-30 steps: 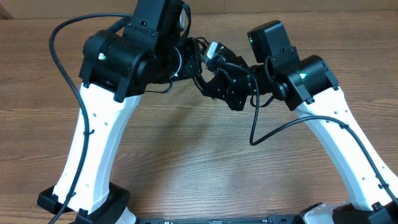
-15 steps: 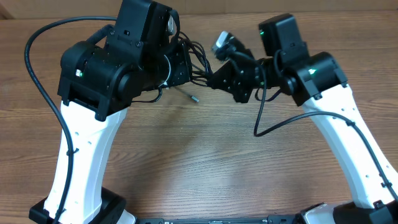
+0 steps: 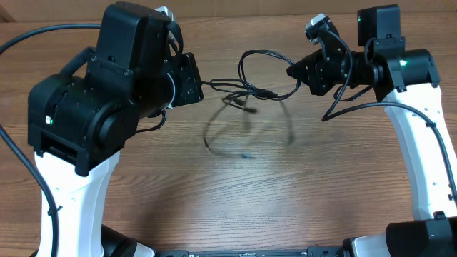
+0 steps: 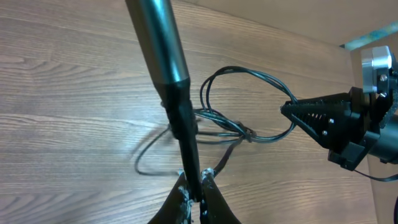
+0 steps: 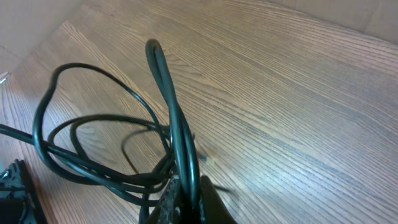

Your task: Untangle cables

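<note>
**Gripping the cables at both ends, bundle strung between the grippers**

Overhead view: the left gripper (image 3: 198,83) sits at 10 o'clock from the centre of the table (image 3: 235,200), and the right gripper (image 3: 290,70) at 2 o'clock. They are well apart and point toward each other.

Left gripper: clenched on the cables (image 3: 250,86). In the left wrist view its fingertips (image 4: 186,194) pinch one dark strand that rises straight toward 12 o'clock, very close to the lens.

Right gripper: clenched on the cables. In the right wrist view (image 5: 181,198) the jaws stand closed on two or three strands, which run up toward 12 o'clock and fold over in a tight bend. The left wrist view shows the same gripper (image 4: 287,109) at 3 o'clock, with the cord entering its pointed tip.

Cables: held in the air at 12 o'clock above the table in the overhead view, in the gap between the two grippers. One loop arches up toward 12 o'clock. The strands cross and bunch about midway between the grippers.

Below the bundle, toward 6 o'clock, fainter curved lines show blurred. I cannot tell whether these are hanging cord or shadow.

Table surface: wood grain.
</note>
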`<state>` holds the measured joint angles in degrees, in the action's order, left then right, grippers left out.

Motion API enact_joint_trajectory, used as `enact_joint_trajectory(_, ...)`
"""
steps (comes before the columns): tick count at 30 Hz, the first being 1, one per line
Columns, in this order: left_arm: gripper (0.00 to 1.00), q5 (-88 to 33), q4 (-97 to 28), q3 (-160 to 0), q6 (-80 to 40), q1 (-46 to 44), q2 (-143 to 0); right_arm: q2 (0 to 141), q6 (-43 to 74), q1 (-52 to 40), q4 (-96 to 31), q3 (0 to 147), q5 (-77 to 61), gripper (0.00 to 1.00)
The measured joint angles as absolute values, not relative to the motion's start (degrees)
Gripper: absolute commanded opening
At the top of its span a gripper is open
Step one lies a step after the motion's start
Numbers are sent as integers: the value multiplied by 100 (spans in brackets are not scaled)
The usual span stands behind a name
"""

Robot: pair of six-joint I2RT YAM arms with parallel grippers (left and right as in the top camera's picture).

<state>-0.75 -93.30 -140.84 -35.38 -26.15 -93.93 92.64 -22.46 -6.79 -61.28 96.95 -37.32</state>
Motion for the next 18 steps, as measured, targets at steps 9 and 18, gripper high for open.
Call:
enact_joint_trajectory(9, 4, 493, -9651, -14084, -3535, -2512, -9397, 9262, -2036, -679, -5957, 9695, -3444, 4)
enact_joint_trajectory(18, 44, 716, -9668, -14090, -3457, -1909, -9395, 9024, -1885, -668, -5850, 9695, -3323, 4)
